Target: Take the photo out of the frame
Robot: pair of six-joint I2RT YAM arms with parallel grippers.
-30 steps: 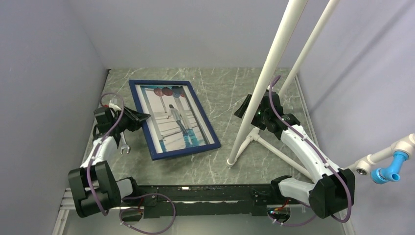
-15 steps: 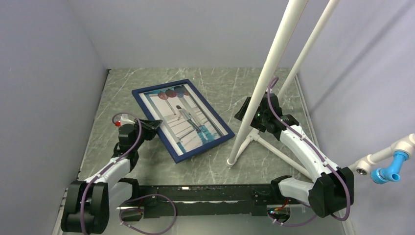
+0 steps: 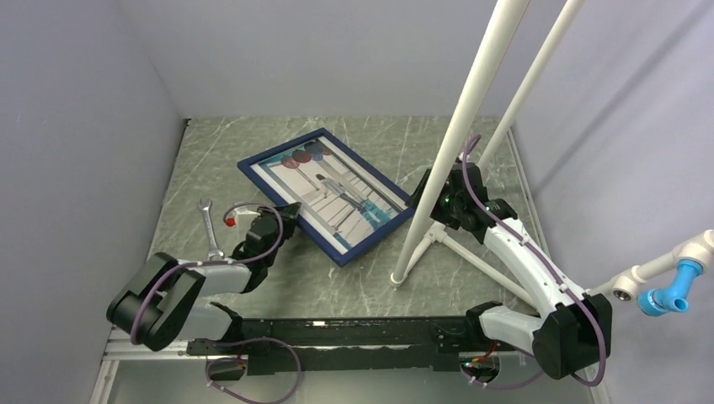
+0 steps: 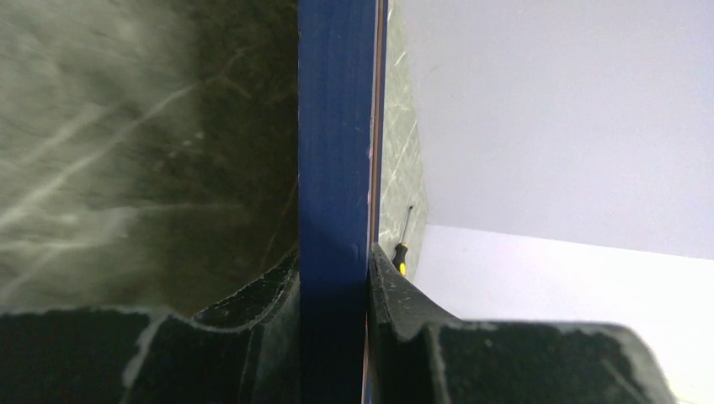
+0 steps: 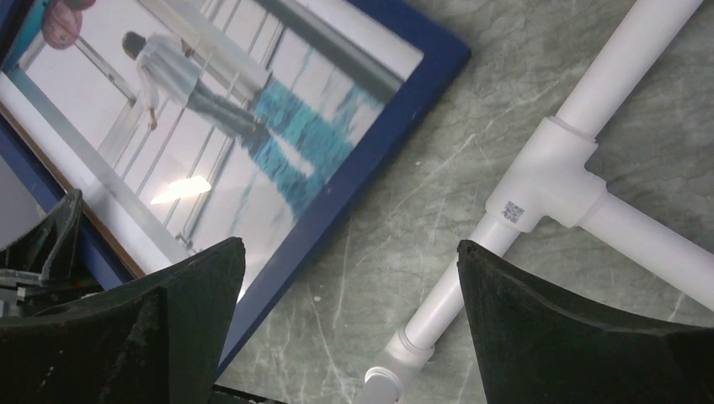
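Both arms pair white moulded links with blocky black joint housings, and a thin purple cable [image 3: 464, 164] loops along each. The left arm [image 3: 210, 273] carries a small red spot near its wrist; the right arm [image 3: 522, 248] shows a tiny green light. The fingers [image 5: 547, 328] are matte black and rough-grained.

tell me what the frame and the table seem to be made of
the frame: likely painted wood, matte navy face, thin brown layer along its edge. the table: grey-green stone look with white veins; real marble or printed laminate, cannot tell.
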